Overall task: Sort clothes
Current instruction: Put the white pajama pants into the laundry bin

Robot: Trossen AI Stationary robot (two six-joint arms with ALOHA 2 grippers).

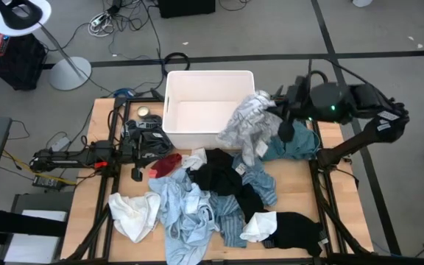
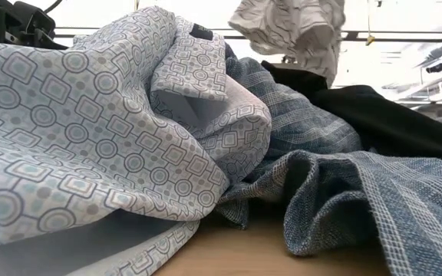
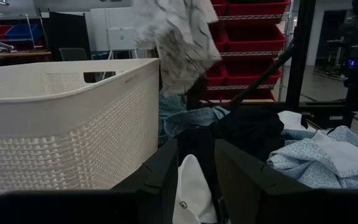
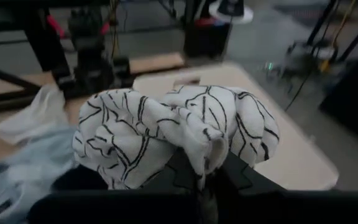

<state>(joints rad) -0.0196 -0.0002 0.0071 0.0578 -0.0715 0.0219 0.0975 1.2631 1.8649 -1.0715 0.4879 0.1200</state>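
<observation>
Your white black-lined fabric garment (image 4: 173,134) hangs pinched in the closed right gripper (image 4: 199,171) over the white rectangular plastic bin's (image 1: 174,103) corner; its trailing hem probably snags that rim. Left gripper (image 3: 194,180) waits open beside the bin.

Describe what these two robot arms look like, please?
Both are dark, nearly black, jointed metal arms. The right arm has a bulky housing with a small green light; the left arm shows red accents and cables. The left gripper has two flat, dark, angular fingers.

Overhead looks straight down; wrist views share bin (image 1: 197,110).
</observation>
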